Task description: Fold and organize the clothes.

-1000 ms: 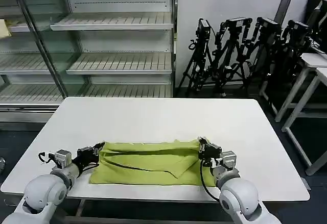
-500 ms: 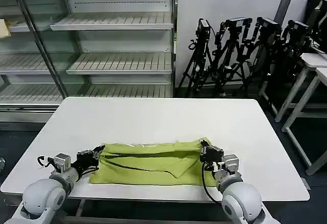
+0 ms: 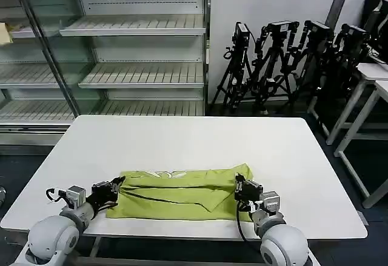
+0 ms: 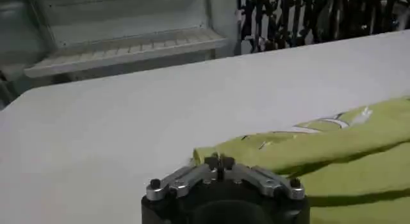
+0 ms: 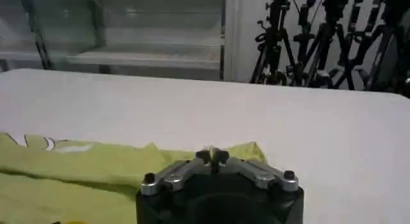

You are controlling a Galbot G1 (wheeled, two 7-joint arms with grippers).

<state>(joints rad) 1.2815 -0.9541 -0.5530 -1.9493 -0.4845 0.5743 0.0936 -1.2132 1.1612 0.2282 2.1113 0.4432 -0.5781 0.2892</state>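
The left end effector (image 3: 115, 184) sat at the left short edge of the lime shirt (image 3: 182, 192), its fingers drawn together in the left wrist view (image 4: 219, 162), with the shirt's corner just beyond the tips. Whether cloth was actually pinched there could not be made out; the tips were narrow and touching or nearly touching the fabric. The right end effector (image 3: 240, 186) mirrored it at the shirt's right short edge, fingers likewise brought together (image 5: 213, 156), with the fabric edge lying right at the tips. The matched placement, one at each end, suggested the two were working the shirt as a pair so that a fold would travel evenly across its width rather than skewing.

The shirt lay as a long flat band across the near part of the white desk (image 3: 182, 142), close to the desk's front edge. Its upper layer was turned over, showing a pale marking (image 3: 159, 174) along the far edge and a diagonal flap (image 3: 209, 200) on the right half. That lie looked like a lengthwise fold roughly in place, with a crosswise fold judged not yet made.

Beyond the shirt, the far part of the desk lay bare. Behind the desk stood a shelving unit (image 3: 121, 66), and to its right a cluster of tripods (image 3: 285, 66).
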